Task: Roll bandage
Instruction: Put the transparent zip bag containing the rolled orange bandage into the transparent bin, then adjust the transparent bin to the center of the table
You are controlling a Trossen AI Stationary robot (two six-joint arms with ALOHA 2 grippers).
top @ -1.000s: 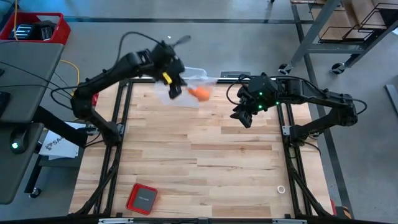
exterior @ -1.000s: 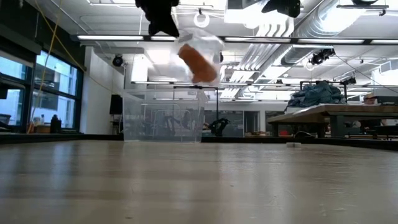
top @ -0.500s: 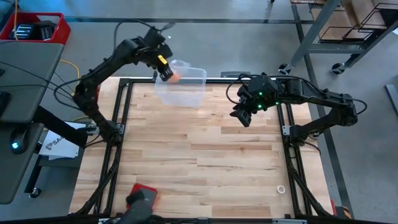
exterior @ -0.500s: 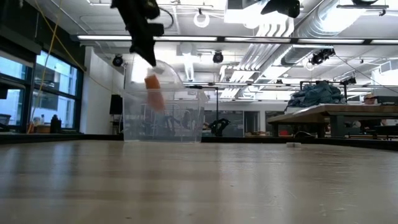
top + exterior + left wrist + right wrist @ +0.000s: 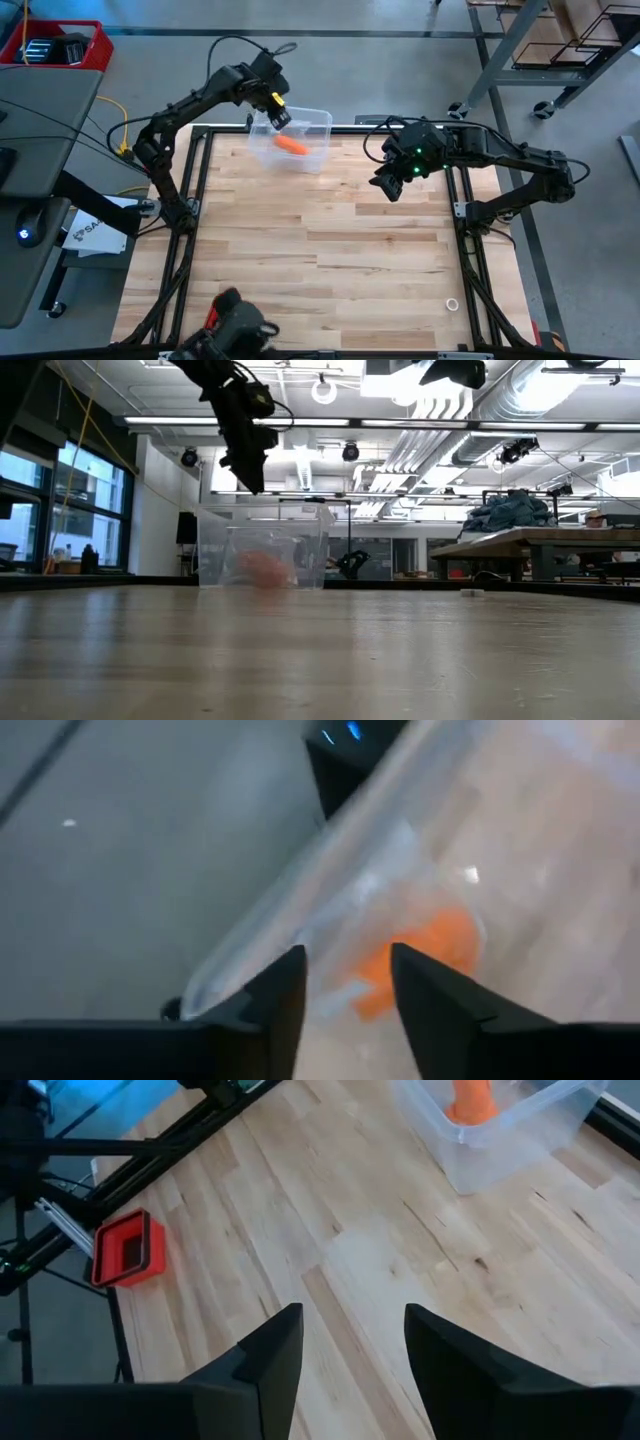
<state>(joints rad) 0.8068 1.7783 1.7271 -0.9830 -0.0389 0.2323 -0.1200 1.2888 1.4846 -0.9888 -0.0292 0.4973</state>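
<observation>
bandage (image 5: 291,145) blurred inside clear bin (image 5: 318,125), top centre of high view | left gripper (image 5: 277,111) fingers apart above bin's left rim, empty | right gripper (image 5: 386,185) fingers apart, right of bin over bare table (image 5: 330,250)

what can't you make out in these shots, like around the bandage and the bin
- Bandage: blurred in the left wrist and low views behind the clear bin wall, so how tightly it is rolled is unclear.
- Red case: in the high view a dark shape at the picture's bottom edge covers it.
- Right gripper: cut off by the top edge in the low view.
- Left gripper: empty above the bin.
</observation>
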